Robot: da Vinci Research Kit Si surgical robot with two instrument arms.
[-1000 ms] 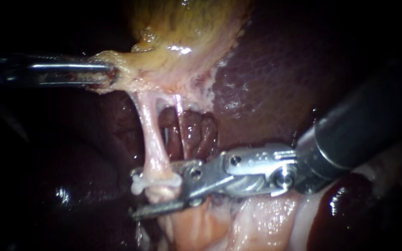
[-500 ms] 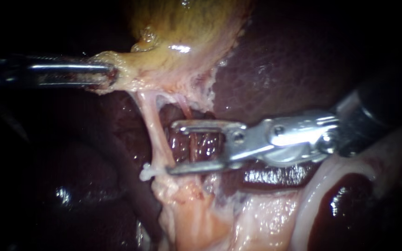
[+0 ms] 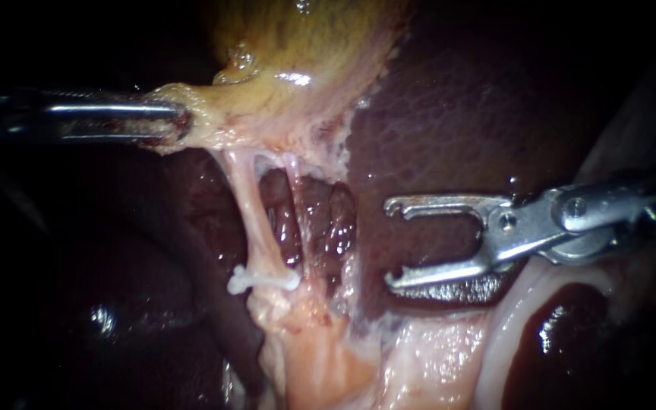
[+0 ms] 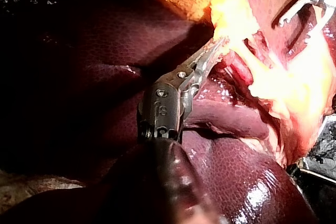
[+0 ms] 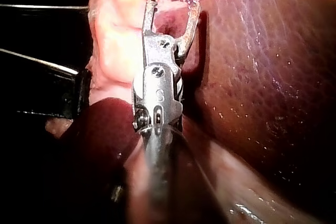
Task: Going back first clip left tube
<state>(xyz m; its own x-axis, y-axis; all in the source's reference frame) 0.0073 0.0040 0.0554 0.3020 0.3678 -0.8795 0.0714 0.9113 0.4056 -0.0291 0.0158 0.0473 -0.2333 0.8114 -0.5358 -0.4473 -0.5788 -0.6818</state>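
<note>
- The liver point(image 3: 449, 114) fills the right of my endoscope view, dark and wet.
- The gallbladder point(image 3: 305, 38) sits yellow at the top.
- My right instrument point(image 3: 390, 243) lies over the liver, jaws spread wide and empty, clear of the tubes.
- My left instrument point(image 3: 180, 121) has its jaws pinching the gallbladder's pale lower edge.
- The left tube point(image 3: 256, 220) runs down from that edge.
- A white clip point(image 3: 261, 281) sits across its lower end.
</note>
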